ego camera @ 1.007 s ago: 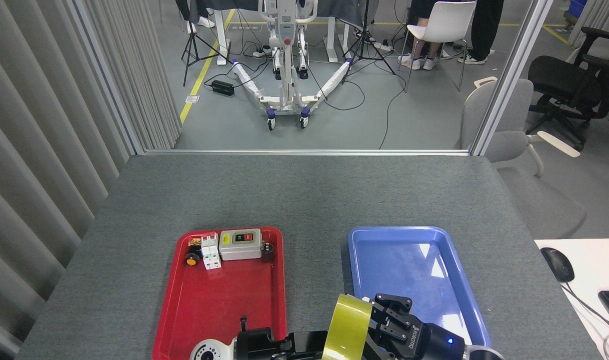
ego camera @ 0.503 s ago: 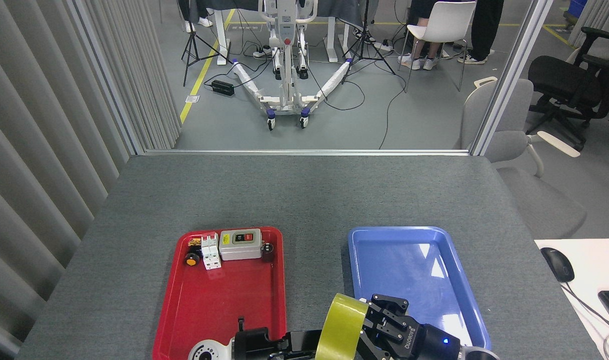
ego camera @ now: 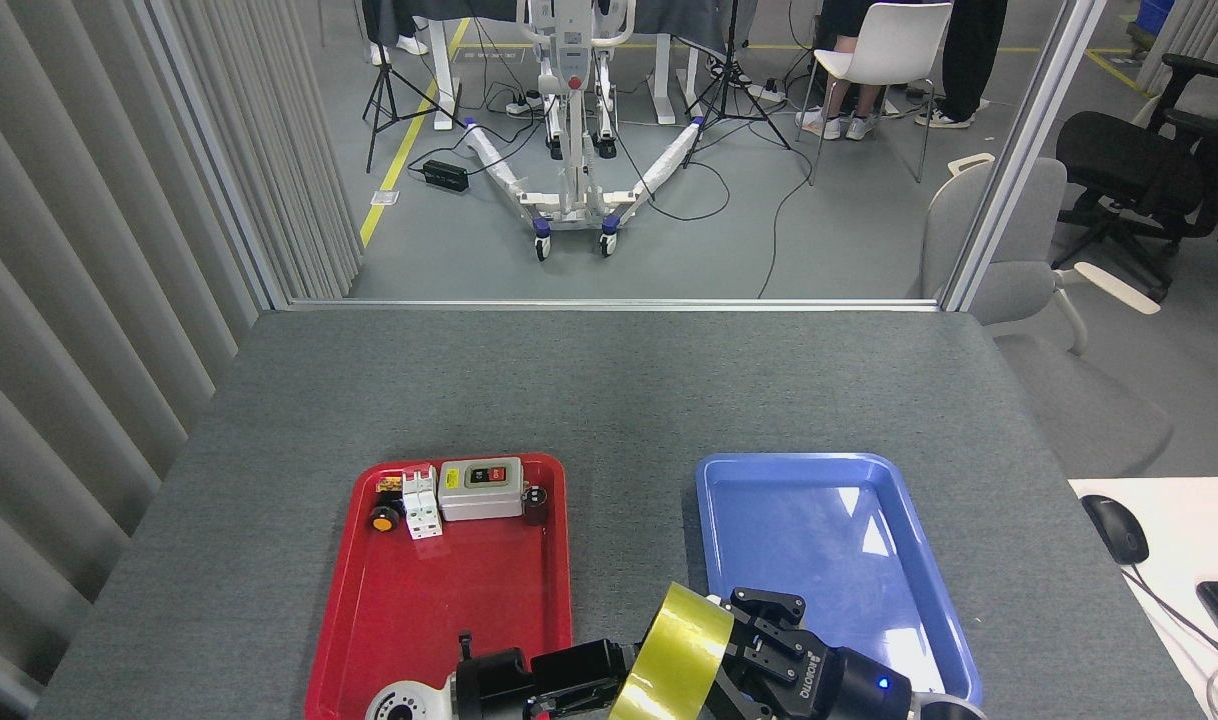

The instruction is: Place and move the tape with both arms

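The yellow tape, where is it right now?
In the head view the tape is at the bottom centre, held up between the left gripper and right gripper, over the gap between the red tray and blue tray.

a robotics lab set up in an office-like room: a grey felt-topped table (ego camera: 609,390) stands beside a ribbed partition (ego camera: 99,230), and beyond it a white wheeled lifting frame (ego camera: 574,130), tripods (ego camera: 394,90) and loose cables (running across the grey floor). office chairs (ego camera: 1144,165) and a mouse (ego camera: 1115,528) sit at the right
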`<state>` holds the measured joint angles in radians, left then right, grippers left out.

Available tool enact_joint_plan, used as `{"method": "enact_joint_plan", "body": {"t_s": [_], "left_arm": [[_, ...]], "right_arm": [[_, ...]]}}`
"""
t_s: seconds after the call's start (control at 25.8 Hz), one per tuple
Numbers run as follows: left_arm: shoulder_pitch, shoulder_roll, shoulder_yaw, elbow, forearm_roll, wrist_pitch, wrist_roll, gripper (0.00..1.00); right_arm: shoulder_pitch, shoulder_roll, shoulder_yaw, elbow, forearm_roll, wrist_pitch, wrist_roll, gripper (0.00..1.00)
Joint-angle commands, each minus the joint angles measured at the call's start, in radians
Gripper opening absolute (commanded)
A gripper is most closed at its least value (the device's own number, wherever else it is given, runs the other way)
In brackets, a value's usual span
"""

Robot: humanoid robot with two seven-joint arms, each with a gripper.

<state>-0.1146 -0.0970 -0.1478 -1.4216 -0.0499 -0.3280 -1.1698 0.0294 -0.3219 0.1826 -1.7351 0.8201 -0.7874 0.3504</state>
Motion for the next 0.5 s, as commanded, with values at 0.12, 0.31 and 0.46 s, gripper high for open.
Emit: {"method": "enact_joint_plan", "body": {"t_s": [0.12, 0.31, 0.46], "left_arm": [[0.000, -0.018, 0.067, 0.012, -0.022, -0.009, 0.070, 1.00], [0.003, -0.018, 0.116, 0.006, -0.096, -0.011, 0.183, 1.00], [0.013, -0.015, 0.129, -0.002, -0.126, -0.025, 0.285, 1.00]], "right_arm": [[0.007, 0.038, -0.017, 0.000, 0.001, 0.002, 0.058, 0.26], [0.010, 0.050, -0.020, 0.000, -0.002, 0.002, 0.062, 0.26], [0.041, 0.050, -0.063, 0.000, -0.002, 0.002, 0.070, 0.26]]}}
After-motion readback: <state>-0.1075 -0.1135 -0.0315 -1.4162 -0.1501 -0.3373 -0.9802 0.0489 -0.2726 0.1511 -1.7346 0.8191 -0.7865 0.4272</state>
